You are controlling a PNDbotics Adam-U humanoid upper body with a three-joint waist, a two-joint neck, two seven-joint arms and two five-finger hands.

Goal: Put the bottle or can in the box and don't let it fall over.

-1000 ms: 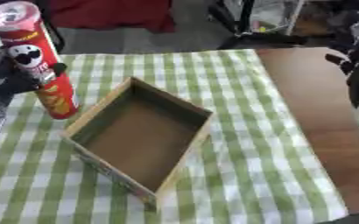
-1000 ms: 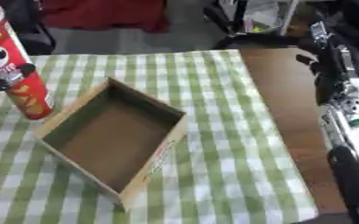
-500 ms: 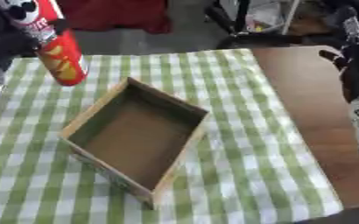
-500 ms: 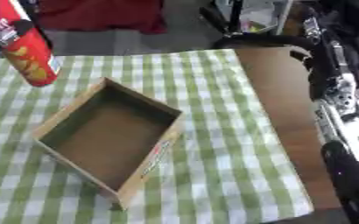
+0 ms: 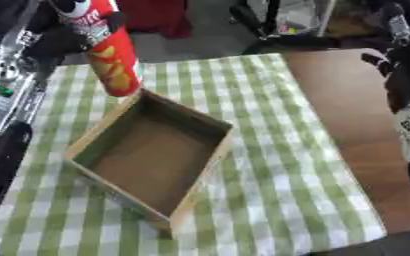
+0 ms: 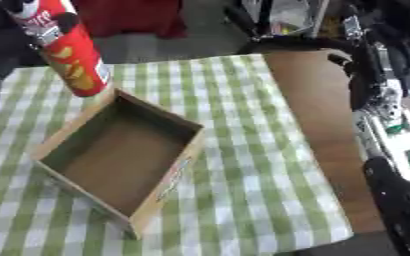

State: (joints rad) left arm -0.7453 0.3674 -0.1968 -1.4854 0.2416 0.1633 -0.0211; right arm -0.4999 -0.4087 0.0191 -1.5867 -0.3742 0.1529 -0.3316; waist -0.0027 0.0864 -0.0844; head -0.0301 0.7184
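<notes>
A tall red chip can (image 5: pixel 110 65) with a yellow picture hangs in the air at the upper left, slightly tilted. Its bottom end is just beyond the far left corner of the box. My left hand (image 5: pixel 58 40) is shut on the can's middle, its black fingers curled round it. The open, empty cardboard box (image 5: pixel 187 111) lies askew on the green-checked cloth (image 5: pixel 278 165). My right arm runs along the right edge, and its hand (image 6: pixel 359 80) is over the brown table, far from the box; how that hand stands is not clear.
A bare brown tabletop (image 5: pixel 348 125) lies to the right of the cloth. Parts of my left arm (image 5: pixel 3 105) fill the left edge. A red shape and dark clutter stand beyond the table's far edge.
The can was already in my left hand, low over the cloth to the left of the box. My left hand has lifted it higher and moved it right, towards the box's far corner. The box has stayed put.
</notes>
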